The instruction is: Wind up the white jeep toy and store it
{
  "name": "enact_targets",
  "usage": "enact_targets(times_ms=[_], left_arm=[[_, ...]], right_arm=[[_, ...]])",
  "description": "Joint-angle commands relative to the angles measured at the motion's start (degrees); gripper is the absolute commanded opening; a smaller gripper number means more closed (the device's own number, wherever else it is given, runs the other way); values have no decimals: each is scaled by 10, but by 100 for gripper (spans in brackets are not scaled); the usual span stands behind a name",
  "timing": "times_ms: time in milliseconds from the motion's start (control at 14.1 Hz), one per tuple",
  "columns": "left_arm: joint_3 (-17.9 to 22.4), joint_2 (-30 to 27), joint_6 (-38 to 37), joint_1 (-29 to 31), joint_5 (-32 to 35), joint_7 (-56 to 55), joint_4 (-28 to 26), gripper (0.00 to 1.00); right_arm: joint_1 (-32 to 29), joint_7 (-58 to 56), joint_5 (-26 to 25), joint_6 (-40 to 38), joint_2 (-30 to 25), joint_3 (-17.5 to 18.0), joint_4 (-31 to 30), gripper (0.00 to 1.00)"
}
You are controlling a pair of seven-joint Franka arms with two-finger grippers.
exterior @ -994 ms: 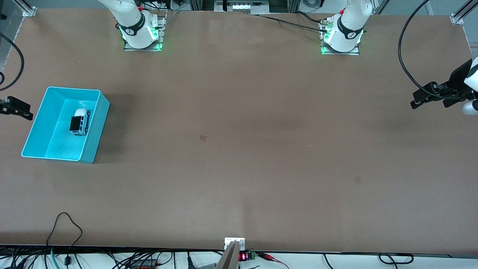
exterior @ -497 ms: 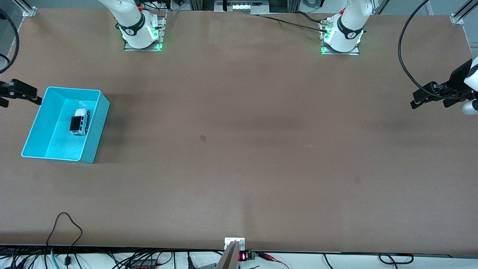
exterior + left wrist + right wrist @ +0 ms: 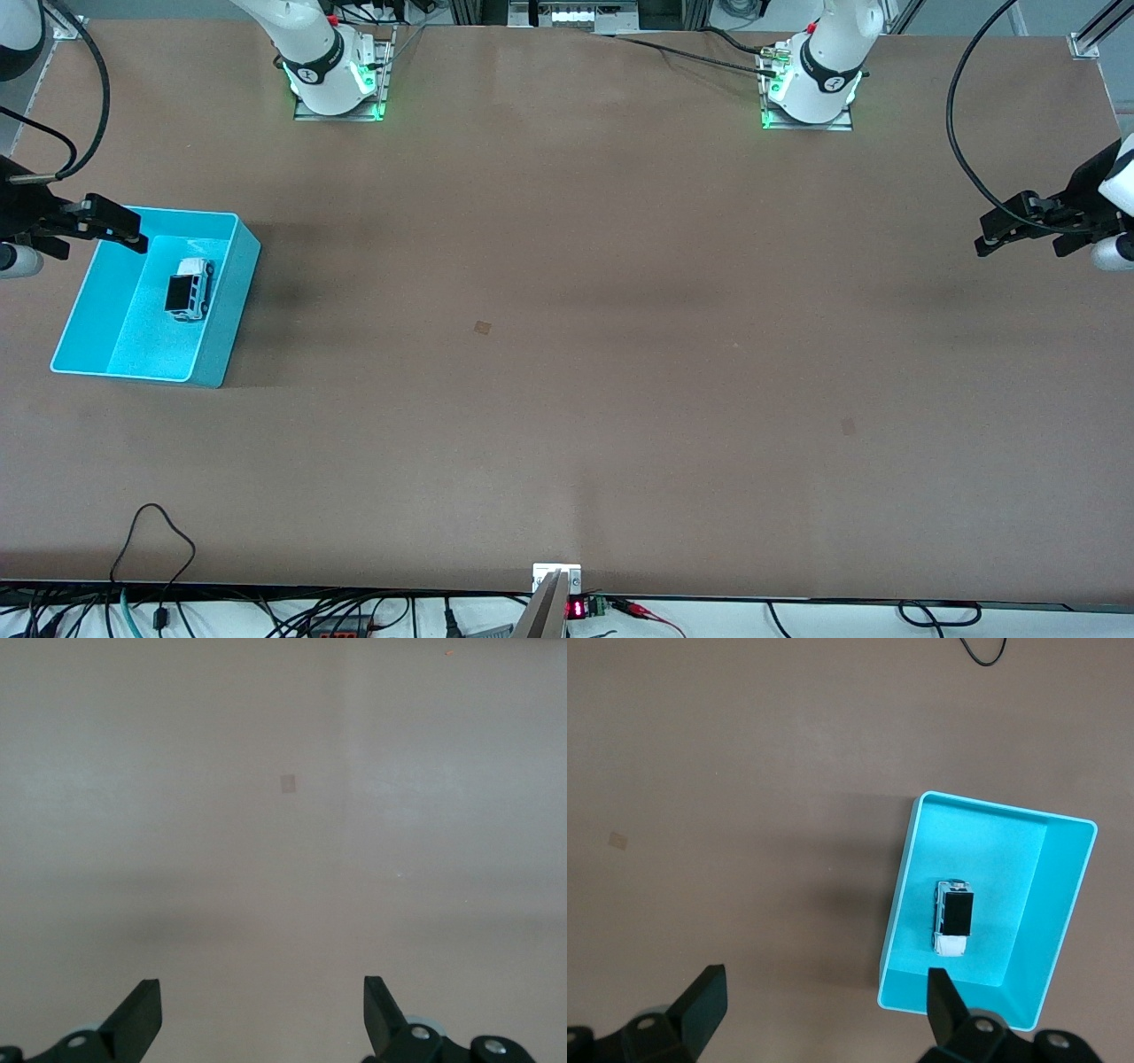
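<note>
inside cyan bin [image 3: 213,354], white jeep toy [image 3: 189,289], right hand [image 3: 133,236] released above, left hand [image 3: 982,245] released

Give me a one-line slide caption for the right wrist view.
Open right gripper above the cyan bin holding the white jeep toy.

You see an evenly lit bench [image 3: 567,354]; soft shadow beside the blue bin [image 3: 226,350]. The left wrist view looks pale and hazy.
</note>
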Motion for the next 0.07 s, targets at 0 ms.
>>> enact_targets(times_ms=[0], left_arm=[[-4,-8,-10,4,-1,-5,-1,100]], right_arm=[[-2,8,-6,-10,-1,4,5,100]])
